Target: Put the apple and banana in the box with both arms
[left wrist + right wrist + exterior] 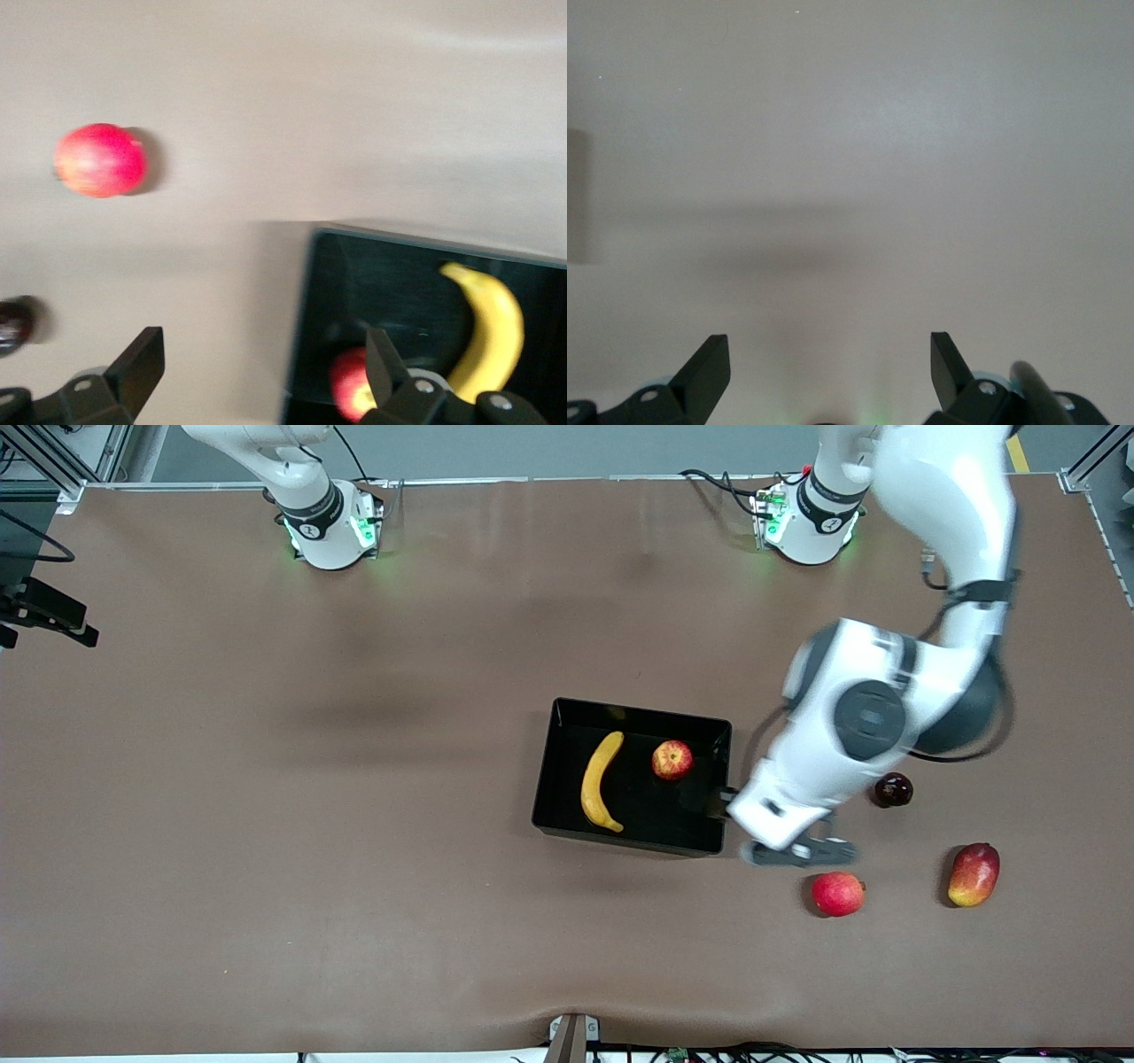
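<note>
Sitting inside the box point(567, 717) are both banana point(601, 781) and apple point(672, 760), apart, so placing looks finished. Left gripper point(261, 376) hangs over the box's edge toward the left arm's end, jaws wide, holding nothing. Right gripper point(828, 372) waits over bare table, wide open, empty. Next: pull left arm clear.

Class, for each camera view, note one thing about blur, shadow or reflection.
Front view: mostly sharp, and the glossy box mirrors the banana. Left wrist view: soft with blur, the pinkish-red fruit casts a shadow. Right wrist view: only bare table crossed by faint shadow bands.
</note>
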### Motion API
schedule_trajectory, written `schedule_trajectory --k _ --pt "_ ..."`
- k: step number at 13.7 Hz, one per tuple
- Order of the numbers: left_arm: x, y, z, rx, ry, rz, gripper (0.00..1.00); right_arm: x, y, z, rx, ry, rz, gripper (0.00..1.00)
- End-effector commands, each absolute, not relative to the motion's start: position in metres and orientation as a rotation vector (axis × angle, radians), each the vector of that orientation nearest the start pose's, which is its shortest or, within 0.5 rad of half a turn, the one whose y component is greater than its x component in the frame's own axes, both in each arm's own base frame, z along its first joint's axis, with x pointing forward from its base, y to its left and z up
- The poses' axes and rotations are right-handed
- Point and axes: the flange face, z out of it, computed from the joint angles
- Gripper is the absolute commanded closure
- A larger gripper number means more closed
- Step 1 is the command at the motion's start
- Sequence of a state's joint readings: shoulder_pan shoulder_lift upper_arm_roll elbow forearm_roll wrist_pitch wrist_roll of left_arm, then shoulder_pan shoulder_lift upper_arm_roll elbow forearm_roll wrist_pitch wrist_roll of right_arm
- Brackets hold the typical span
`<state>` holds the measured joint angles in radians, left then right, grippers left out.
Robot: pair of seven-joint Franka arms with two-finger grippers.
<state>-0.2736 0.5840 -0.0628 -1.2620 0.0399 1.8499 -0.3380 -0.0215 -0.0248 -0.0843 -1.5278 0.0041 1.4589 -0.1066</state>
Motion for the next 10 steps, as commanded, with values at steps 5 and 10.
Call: schedule_trajectory --k 5,10 --pt "0.668 -0.086 0.518 -3.108 -0.107 0.048 0.00 0.525 -0.058 0.654 -3.127 -0.001 0.061 0.00" --pt "0.635 0.007 0.589 -3.106 -0.079 0.035 0.00 0.525 -0.058 0.654 -3.127 -0.001 0.061 0.00"
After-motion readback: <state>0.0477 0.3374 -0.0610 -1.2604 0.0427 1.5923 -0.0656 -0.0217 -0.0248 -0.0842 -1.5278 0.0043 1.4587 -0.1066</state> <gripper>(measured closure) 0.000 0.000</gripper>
